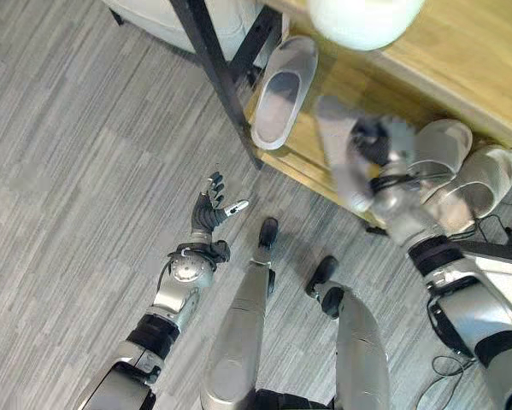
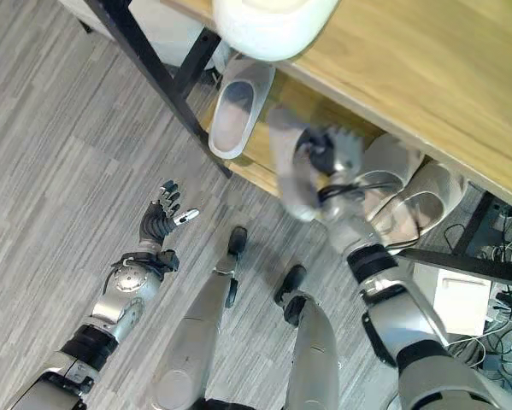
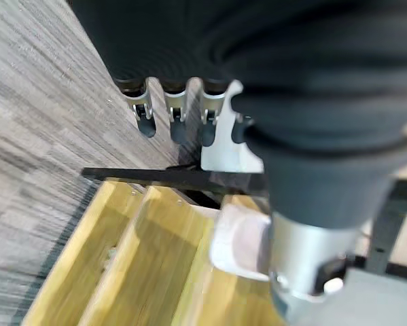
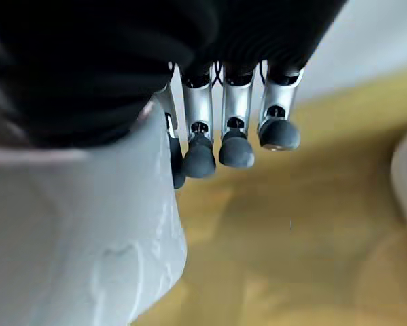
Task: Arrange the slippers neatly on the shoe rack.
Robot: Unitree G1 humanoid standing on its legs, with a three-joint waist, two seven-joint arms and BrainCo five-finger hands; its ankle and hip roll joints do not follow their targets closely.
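A grey slipper (image 1: pixel 339 154) is gripped by the right hand (image 1: pixel 377 145) at the lower shelf (image 1: pixel 300 150) of the shoe rack, long axis apparently running 11 to 5 o'clock. A parked slipper (image 1: pixel 283 92) lies at 10 o'clock, a pair (image 1: pixel 461 171) at 3. The left hand (image 1: pixel 213 205), open, hangs well apart over the floor.

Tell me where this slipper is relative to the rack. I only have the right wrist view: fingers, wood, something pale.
Observer: The right hand holds the grey slipper over the front edge of the rack's lower shelf.
Operator: Any slippers already there?
Observer: A lone slipper lies on that shelf to the robot's left of yours, and a pair of slippers lies to its right.
Operator: And the left hand?
Observer: The left hand is open over the floor, in front of the rack, holding nothing.
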